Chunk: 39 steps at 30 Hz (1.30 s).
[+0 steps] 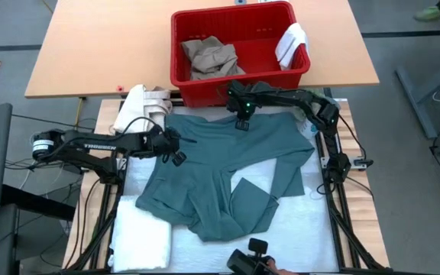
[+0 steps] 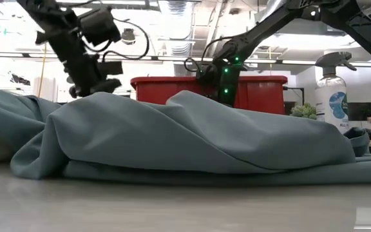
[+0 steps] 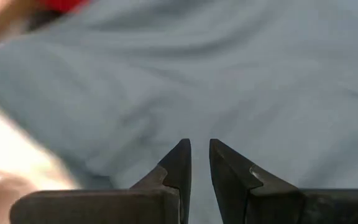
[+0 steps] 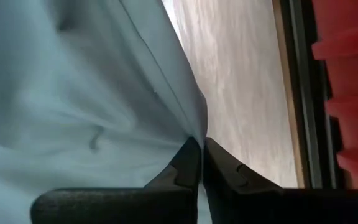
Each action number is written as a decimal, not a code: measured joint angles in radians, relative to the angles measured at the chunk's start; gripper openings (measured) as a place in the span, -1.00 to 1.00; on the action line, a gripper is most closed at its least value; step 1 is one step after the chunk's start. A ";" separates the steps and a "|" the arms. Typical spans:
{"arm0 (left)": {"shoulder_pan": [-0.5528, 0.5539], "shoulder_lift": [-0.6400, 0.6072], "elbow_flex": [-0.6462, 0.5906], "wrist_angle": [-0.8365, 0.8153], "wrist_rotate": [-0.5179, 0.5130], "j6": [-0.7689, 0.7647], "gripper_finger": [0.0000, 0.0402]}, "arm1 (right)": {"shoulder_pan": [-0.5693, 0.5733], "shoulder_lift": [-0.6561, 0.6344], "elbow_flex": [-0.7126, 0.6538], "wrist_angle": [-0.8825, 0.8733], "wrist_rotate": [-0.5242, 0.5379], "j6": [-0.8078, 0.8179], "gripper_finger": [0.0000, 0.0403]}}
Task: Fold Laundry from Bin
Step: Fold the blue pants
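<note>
The teal-green garment (image 1: 220,179) lies spread and rumpled over the middle of the work surface. The right gripper (image 4: 201,155) has its fingers pinched together on the garment's far edge, the fabric bunching into the fingertips, with pale surface and the red wall of the bin just beyond them. The left gripper (image 3: 199,155) hovers over the garment's left part with its fingers nearly together, a thin gap between the tips and nothing in them; cloth fills the space ahead of them.

The red bin (image 1: 240,82) sits just past the right gripper's fingers, holding the crumpled tan khaki trousers (image 1: 212,57) and, leaning against its right wall, a small white cloth (image 1: 291,43). Only the high view shows these contents; the low view shows just the bin's side behind the mounded garment, plus a spray bottle (image 2: 332,90). The high view shows a white towel (image 1: 140,241) folded at the near left corner and a cream canvas bundle (image 1: 145,103) left of the bin.
</note>
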 joint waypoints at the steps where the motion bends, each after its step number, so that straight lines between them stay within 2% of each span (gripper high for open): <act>1: 0.012 0.000 -0.019 0.021 -0.023 -0.002 -0.77 | -0.004 0.000 0.000 0.001 -0.003 0.004 -0.75; 3: 0.037 0.000 -0.058 0.057 -0.019 0.013 -0.77 | -0.008 0.000 0.000 0.001 -0.013 0.004 -0.69; 7: 0.070 0.000 -0.086 0.066 0.088 -0.009 -0.77 | -0.017 -0.022 0.001 -0.008 0.001 0.004 -0.56; 12: 0.061 -0.068 -0.022 0.031 0.078 -0.016 -0.85 | -0.040 -0.109 0.040 0.011 0.041 0.007 -0.33; 15: 0.065 -0.129 0.040 -0.092 0.144 -0.078 -0.92 | -0.059 -0.162 0.047 -0.009 0.046 0.021 -0.18; 18: 0.055 -0.199 0.037 -0.252 0.178 -0.269 -0.93 | -0.077 -0.214 0.041 -0.063 0.014 0.051 -0.05; 21: 0.024 -0.285 -0.001 -0.339 0.189 -0.403 -0.84 | -0.088 -0.297 0.051 -0.056 -0.014 0.080 0.04; 27: 0.013 -0.363 -0.064 -0.241 0.167 -0.454 -0.41 | -0.097 -0.360 0.046 -0.011 -0.042 0.084 0.07; 32: 0.012 -0.310 -0.099 -0.224 0.207 -0.556 -0.11 | -0.078 -0.388 0.048 -0.035 -0.112 0.085 0.06; 35: 0.002 -0.266 -0.099 -0.210 0.214 -0.559 -0.05 | -0.064 -0.390 0.045 -0.054 -0.116 0.083 0.06; 39: -0.004 -0.203 -0.099 -0.171 0.156 -0.561 -0.04 | -0.041 -0.402 0.047 -0.057 -0.127 0.083 0.06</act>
